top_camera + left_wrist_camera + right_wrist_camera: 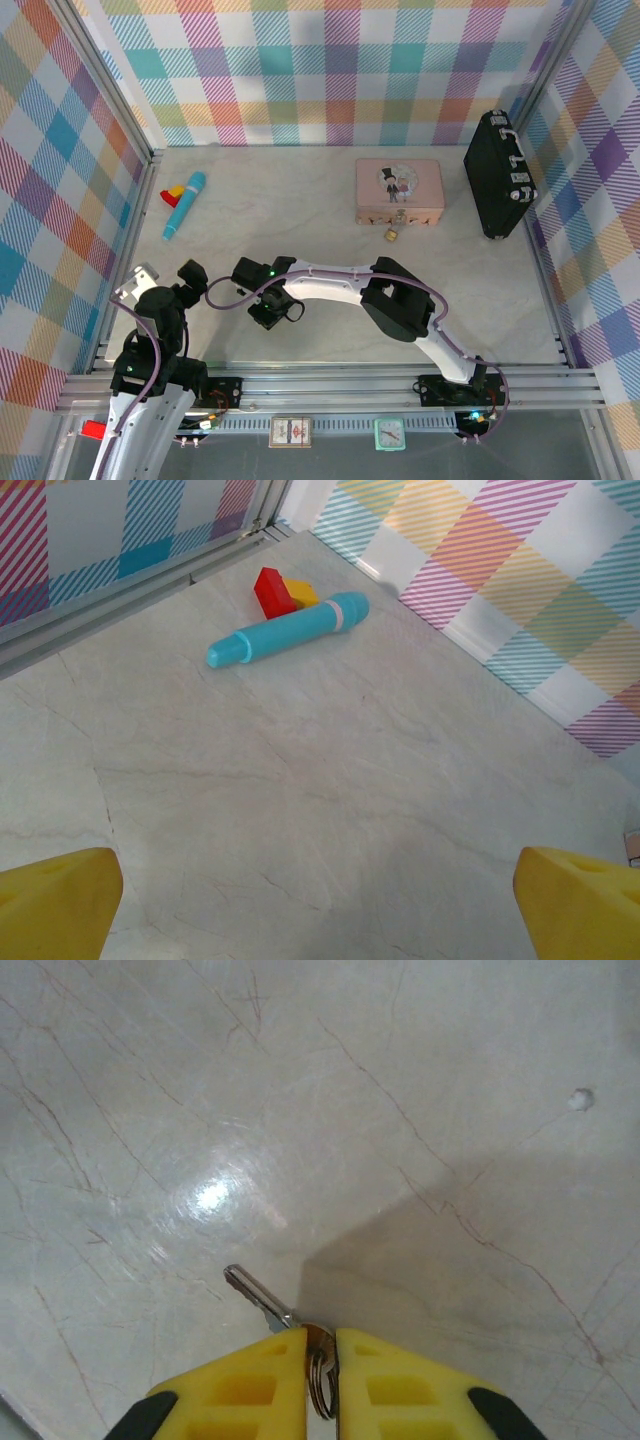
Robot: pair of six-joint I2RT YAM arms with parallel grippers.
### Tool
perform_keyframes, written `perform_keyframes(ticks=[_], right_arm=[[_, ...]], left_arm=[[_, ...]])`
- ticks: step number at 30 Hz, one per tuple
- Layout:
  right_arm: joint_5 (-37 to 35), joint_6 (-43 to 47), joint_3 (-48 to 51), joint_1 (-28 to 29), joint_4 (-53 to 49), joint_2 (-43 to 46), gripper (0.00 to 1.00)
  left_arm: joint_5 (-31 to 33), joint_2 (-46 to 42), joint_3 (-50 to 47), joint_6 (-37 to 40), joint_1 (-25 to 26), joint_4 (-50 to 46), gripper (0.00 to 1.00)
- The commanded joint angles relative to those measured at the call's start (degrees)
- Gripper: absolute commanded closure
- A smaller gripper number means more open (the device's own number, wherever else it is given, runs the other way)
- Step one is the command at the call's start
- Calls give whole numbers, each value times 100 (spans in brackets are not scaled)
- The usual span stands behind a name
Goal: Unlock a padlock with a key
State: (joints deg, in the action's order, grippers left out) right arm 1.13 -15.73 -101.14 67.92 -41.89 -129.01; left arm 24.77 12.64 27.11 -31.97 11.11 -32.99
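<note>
One key (258,1295) sits lower centre, its head clamped in the jaws of the right gripper (320,1352). One padlock (394,235) lies right of centre on the counter (300,215), just below one pink tin (399,192). The right arm reaches leftward. The left gripper (320,890) has its jaws wide apart.

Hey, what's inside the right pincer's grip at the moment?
The right pincer is shut on the key; its blade sticks out over the table. The key's head is covered by the yellow fingers, with part of a ring showing between them.
</note>
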Motion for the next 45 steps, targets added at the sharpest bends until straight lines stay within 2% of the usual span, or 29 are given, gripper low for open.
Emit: perform_keyframes(ticks=[1, 7, 11, 13, 23, 25, 35, 40, 45], right_arm=[[37, -145, 296, 54, 67, 55, 89], [52, -404, 879, -18, 627, 689, 96], [151, -743, 1430, -174, 1131, 1199, 100], [157, -957, 1704, -257, 1367, 1448, 100], [-42, -2376, 3620, -1071, 2927, 3272, 100], [-258, -2580, 3919, -1220, 3072, 3643, 100], [-1130, -3380, 5750, -2006, 4070, 5656, 100], [-1244, -3584, 6353, -2233, 4530, 6243, 100], [-1233, -3821, 6968, -2431, 5271, 6741, 100]], left_arm=[[73, 58, -66, -20, 14, 45, 0], [-66, 205, -27, -24, 14, 156, 0], [-382, 495, 17, -20, 14, 342, 0], [-749, 745, 56, 44, 14, 546, 0], [-3466, 2983, 591, 78, 132, 2295, 0], [-3668, 3371, 774, 4, 321, 2528, 4], [-3659, 4850, 1281, -603, 1811, 4051, 7], [-3951, 5445, 1423, -906, 2285, 5004, 18], [-4082, 5895, 1525, -1205, 2641, 5564, 27]])
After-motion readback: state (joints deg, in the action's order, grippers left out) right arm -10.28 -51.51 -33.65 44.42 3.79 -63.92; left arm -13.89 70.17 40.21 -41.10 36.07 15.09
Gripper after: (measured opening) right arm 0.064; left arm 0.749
